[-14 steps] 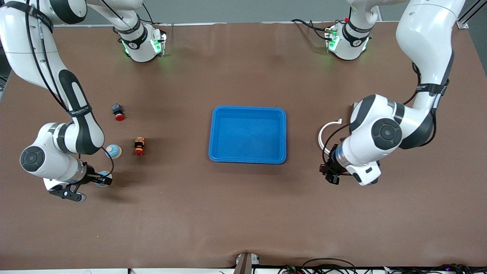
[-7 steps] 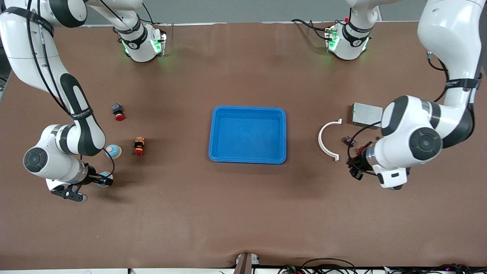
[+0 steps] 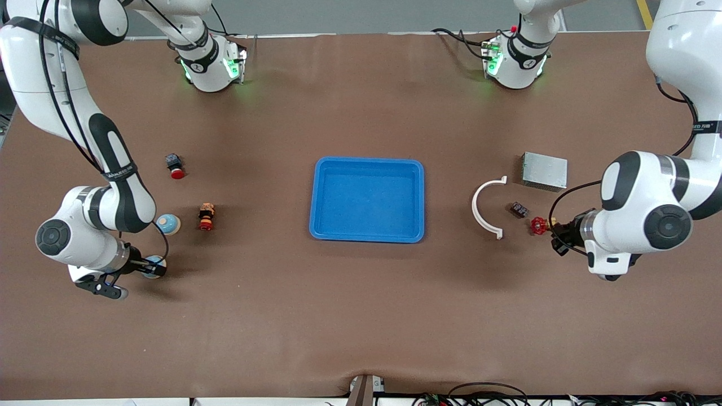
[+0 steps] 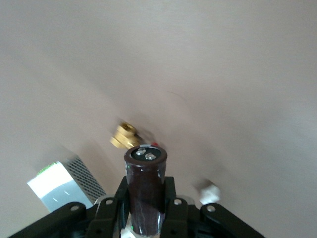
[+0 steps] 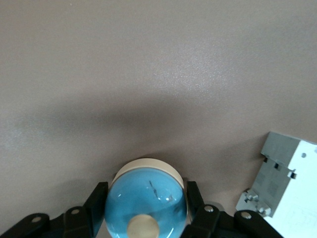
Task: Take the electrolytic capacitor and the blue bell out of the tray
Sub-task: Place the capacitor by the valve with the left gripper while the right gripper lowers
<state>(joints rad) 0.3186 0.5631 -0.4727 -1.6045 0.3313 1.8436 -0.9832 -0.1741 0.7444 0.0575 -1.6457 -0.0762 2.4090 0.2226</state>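
Judging by the empty tray [image 3: 366, 199], you have both out: left gripper [image 4: 146, 208] clamps the electrolytic capacitor [image 4: 145, 188], right gripper [image 5: 146, 210] the blue bell [image 5: 146, 198]; setting down remains.

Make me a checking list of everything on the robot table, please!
Surface: brown table, slightly wrinkled at the edge nearest the front camera.
Job's things: blue tray holds nothing; capacitor in the left gripper; blue bell in the right gripper.
Clutter: white curved piece, grey box, small dark part, red-handled valve toward the left arm's end; second bell, two red-tipped buttons toward the right arm's end.
Grippers: left gripper and right gripper both shut on their loads, outside the tray.
Cables: black, along both arms.
Surroundings: wires below the table's near edge.
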